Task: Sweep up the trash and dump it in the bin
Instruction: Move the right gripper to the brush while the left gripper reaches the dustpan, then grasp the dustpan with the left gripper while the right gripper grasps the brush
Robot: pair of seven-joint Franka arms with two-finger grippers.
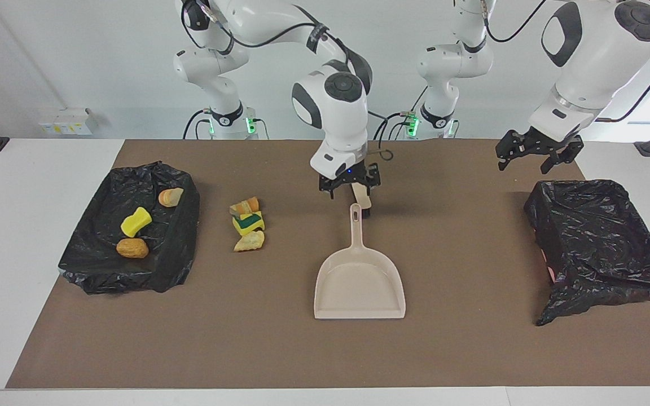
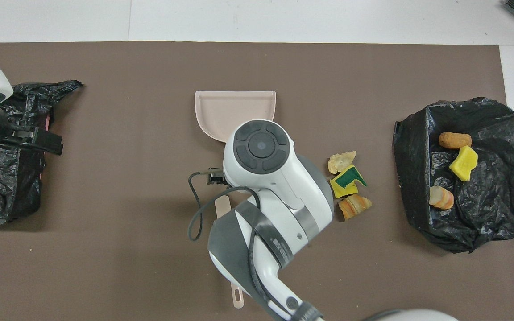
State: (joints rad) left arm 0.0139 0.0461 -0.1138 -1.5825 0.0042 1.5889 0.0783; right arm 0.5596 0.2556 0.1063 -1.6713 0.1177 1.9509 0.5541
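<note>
While the right gripper [image 1: 350, 192], released, is hanging over the dustpan [image 1: 359, 282] handle, loose trash [image 1: 247, 223] is lying at three o'clock; left gripper [image 1: 538, 155] is waiting open.

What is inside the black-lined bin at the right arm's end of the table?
The black-lined bin holds a yellow sponge and two tan-orange chunks. The bag's folds may hide more.

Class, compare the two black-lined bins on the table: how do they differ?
The bin at the right arm's end holds three trash pieces; the bin at the left arm's end shows none. The first's liner is tucked in; the second's trails out to a point. Both are black-lined.
</note>
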